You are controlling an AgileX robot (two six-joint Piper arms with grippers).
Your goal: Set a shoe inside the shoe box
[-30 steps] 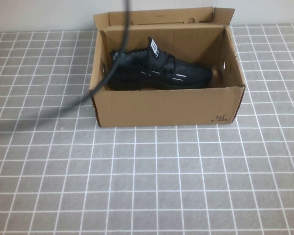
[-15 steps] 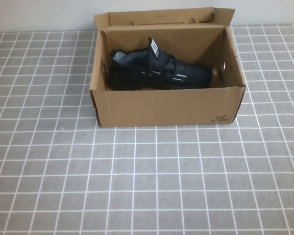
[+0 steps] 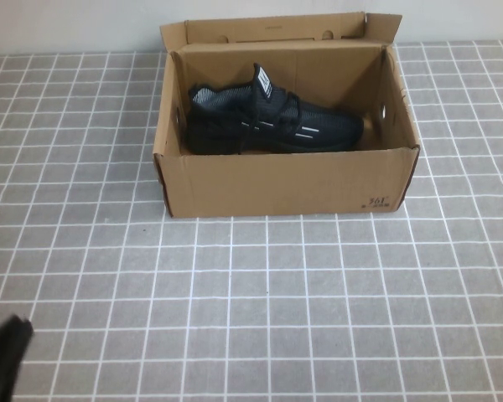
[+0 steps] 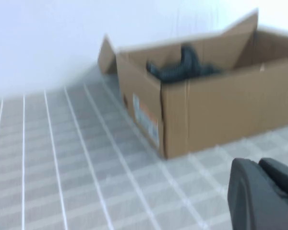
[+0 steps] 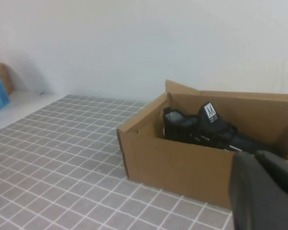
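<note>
Shoe [image 3: 271, 122] sits upright inside the box [image 3: 285, 182], so looks done. Left gripper [image 3: 2, 358] is near the table's front-left corner, right gripper [image 5: 266, 191] well short of the box, both pinched together and empty, still moving.

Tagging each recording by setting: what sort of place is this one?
Probably an indoor test bench rather than a home: a surface with a grey grid cloth, a plain white wall behind, and only a cardboard shoe box holding a black shoe.
</note>
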